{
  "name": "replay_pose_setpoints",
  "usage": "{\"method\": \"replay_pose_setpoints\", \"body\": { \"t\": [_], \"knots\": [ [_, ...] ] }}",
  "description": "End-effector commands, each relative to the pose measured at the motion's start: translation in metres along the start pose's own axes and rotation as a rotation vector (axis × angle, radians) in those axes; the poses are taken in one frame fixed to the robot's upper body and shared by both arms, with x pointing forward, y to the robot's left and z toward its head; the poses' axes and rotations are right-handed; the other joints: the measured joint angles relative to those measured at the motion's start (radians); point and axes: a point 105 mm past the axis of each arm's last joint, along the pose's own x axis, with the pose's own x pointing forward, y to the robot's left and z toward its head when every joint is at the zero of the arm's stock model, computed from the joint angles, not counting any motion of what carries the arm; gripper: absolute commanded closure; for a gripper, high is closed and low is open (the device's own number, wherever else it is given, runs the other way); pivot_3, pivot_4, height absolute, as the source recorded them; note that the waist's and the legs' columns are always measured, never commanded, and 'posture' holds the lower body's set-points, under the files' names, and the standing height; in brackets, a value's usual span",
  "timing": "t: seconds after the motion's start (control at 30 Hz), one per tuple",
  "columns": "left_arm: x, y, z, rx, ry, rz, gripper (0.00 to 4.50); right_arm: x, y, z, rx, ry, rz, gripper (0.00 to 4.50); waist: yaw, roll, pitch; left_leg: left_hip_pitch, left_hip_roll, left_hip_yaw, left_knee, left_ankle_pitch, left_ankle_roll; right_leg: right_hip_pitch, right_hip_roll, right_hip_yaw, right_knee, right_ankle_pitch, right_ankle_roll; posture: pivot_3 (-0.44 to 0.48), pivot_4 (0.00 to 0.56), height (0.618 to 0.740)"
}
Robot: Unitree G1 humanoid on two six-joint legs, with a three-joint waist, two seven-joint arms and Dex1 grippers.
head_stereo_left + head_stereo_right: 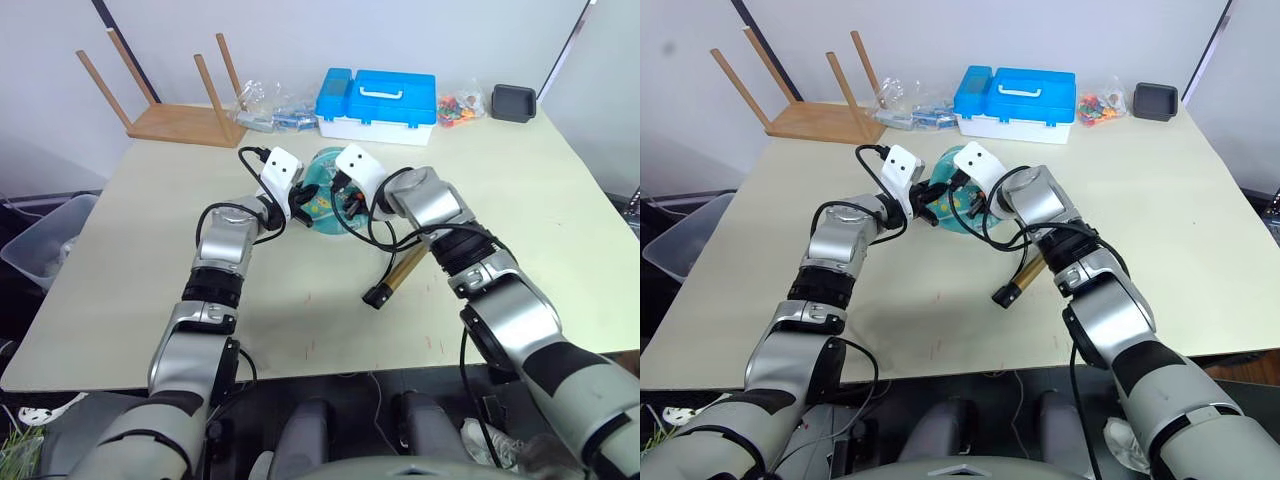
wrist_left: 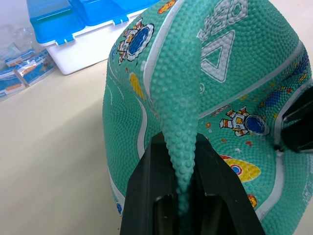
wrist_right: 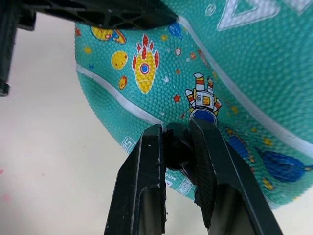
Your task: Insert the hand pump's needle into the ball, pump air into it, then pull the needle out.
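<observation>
Lying deflated near the middle of the pale table [image 1: 150, 260], the ball [image 2: 234, 98] is flanked by both grippers. A raised fold of its teal skin is pinched between the narrowed fingers of the left gripper [image 2: 182, 161], as seen in the left wrist view. A small black part, apparently the hose end of the hand pump [image 1: 398, 272], is clamped between the fingers of the right gripper [image 3: 177, 147] against the lower side of the ball, beside a printed astronaut. The gold-bronze barrel is seen lying flat on the table just beside the right forearm, a little nearer the robot than the ball. A blue and white box [image 1: 378, 103] and an overturned wooden stool [image 1: 170, 105] are placed along the far edge.
</observation>
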Motion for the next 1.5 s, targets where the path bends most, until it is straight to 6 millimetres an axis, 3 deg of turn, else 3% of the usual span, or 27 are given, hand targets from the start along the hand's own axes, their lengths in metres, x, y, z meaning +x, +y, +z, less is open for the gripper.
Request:
{"method": "replay_pose_setpoints", "body": {
  "t": [0.03,0.4,1.0,1.23,1.5],
  "knots": [
    [-0.001,0.006,-0.002,0.002,0.023,0.01,4.5,0.015,0.006,-0.017,0.009,0.055,0.004,4.25,-0.002,0.0,0.0,0.0,0.0,0.0,0.0,0.0,0.0,0.0,0.0,0.0,0.0,0.0,0.0,0.0,0.15,0.74],
    [-0.005,0.006,-0.006,-0.021,0.042,0.006,4.5,0.038,0.014,-0.04,0.0,0.099,-0.022,4.25,-0.024,-0.001,-0.001,0.013,0.001,0.0,-0.002,0.0,0.0,0.011,0.001,0.002,0.0,0.0,0.0,0.0,0.15,0.74],
    [-0.007,-0.001,-0.01,-0.05,0.065,-0.012,4.5,0.056,0.028,-0.082,-0.069,0.183,-0.083,4.25,-0.039,-0.004,-0.01,0.016,0.002,0.002,-0.004,0.0,0.0,0.012,0.002,0.005,0.0,0.0,-0.001,0.0,0.15,0.74],
    [-0.006,-0.002,-0.009,-0.048,0.064,-0.021,4.5,0.057,0.026,-0.088,-0.088,0.188,-0.128,4.25,-0.039,-0.005,-0.013,0.017,0.003,0.002,-0.004,0.0,0.0,0.013,0.002,0.005,0.0,0.0,-0.001,0.0,0.15,0.74],
    [-0.005,-0.008,-0.011,-0.061,0.074,-0.051,4.5,0.061,0.035,-0.075,-0.043,0.146,-0.113,4.25,-0.039,-0.005,-0.014,0.017,0.003,0.002,-0.004,0.0,0.0,0.013,0.002,0.005,0.0,0.0,-0.001,0.0,0.15,0.74]
  ]
}}
